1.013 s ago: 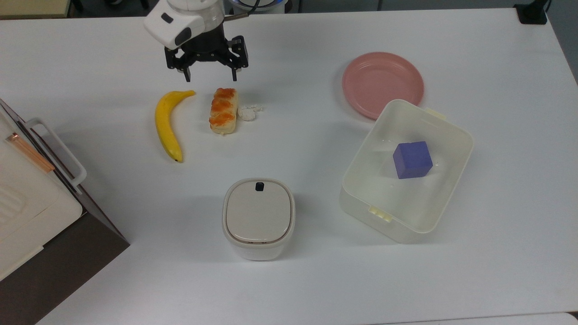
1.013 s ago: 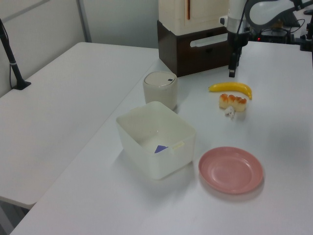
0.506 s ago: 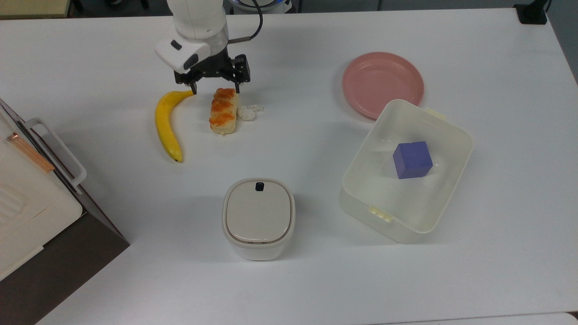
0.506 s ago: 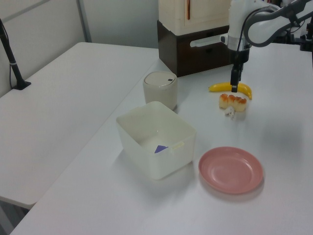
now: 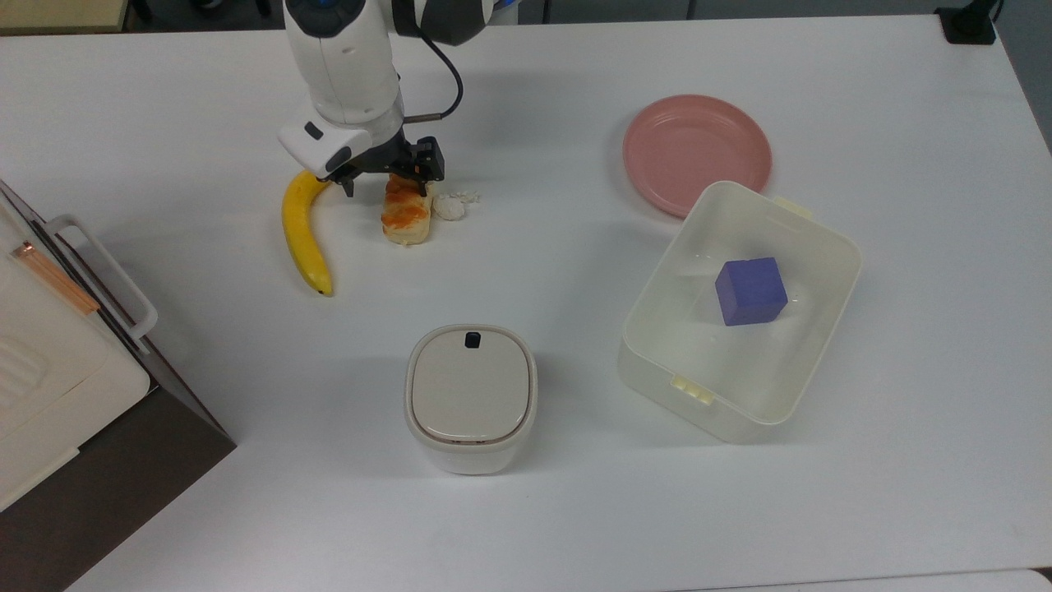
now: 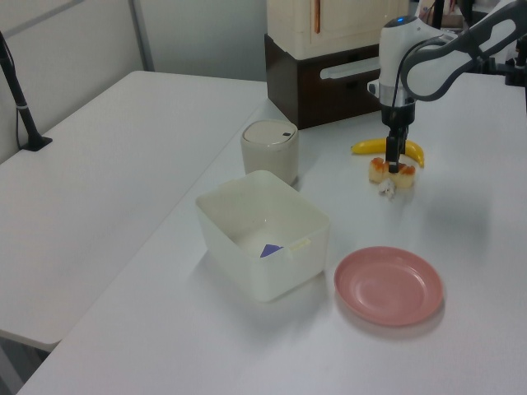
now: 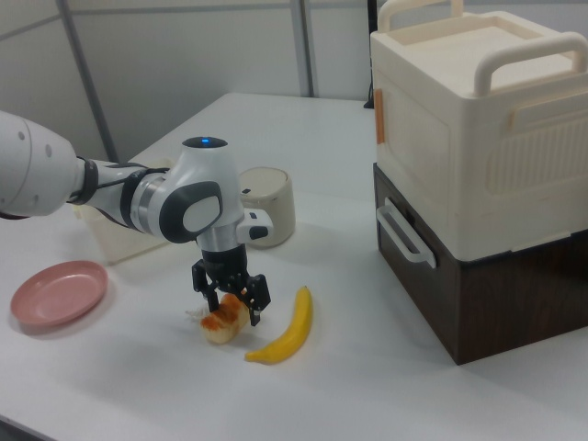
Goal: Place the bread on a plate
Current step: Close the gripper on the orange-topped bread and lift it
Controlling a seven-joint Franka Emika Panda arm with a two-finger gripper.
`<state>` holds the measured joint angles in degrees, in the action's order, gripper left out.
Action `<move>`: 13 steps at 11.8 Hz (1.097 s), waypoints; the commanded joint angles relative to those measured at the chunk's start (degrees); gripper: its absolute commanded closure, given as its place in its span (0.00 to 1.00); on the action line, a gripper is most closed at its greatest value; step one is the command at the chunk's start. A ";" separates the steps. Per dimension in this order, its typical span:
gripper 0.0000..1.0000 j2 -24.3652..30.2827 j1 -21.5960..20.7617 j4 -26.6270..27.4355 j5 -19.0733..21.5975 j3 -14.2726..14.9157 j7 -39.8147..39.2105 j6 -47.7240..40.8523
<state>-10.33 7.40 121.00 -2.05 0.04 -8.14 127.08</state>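
Upper left of the top view: gripper (image 5: 386, 177) is down over the far end of the bread (image 5: 406, 215), fingers spread apart and straddling the bun, one on each side, not closed on it. Bread lies flat on the white table (image 5: 575, 510); its far end is hidden under the gripper. In the right view, lower centre, the gripper (image 7: 231, 303) sits low around the bread (image 7: 223, 322), fingers still apart. In the left view, upper right, the gripper (image 6: 394, 167) comes down onto the bread (image 6: 392, 172).

Banana (image 5: 301, 230) lies just beside the bread on the top view's left, apart from it. Small white lump (image 5: 450, 205) sits touching or nearly touching the bread's other side. Pink plate (image 5: 697, 152) is at the top view's upper right, well apart from the bread, bare. Cream tub (image 5: 744, 312) is just below the plate, its rim overlapping the plate's edge in the picture, with a purple cube (image 5: 749, 290) inside. Lidded cream container (image 5: 469, 398) stands at lower centre. Brown and cream appliance (image 5: 57, 370) is at the left edge.
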 commanded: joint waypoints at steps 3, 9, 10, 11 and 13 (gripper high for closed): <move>0.00 0.31 -0.81 1.52 1.08 0.13 -0.47 1.42; 0.46 -1.10 -1.60 1.26 1.17 -0.22 0.40 0.89; 0.56 -1.19 -1.60 1.26 1.17 -0.22 0.40 0.89; 0.61 -1.53 -1.69 1.17 1.25 -0.22 0.40 0.89; 0.57 -1.54 -1.69 1.08 1.25 -0.22 0.49 0.80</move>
<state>-11.79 6.52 121.03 -1.99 -0.50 -8.13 127.09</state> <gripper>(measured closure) 0.599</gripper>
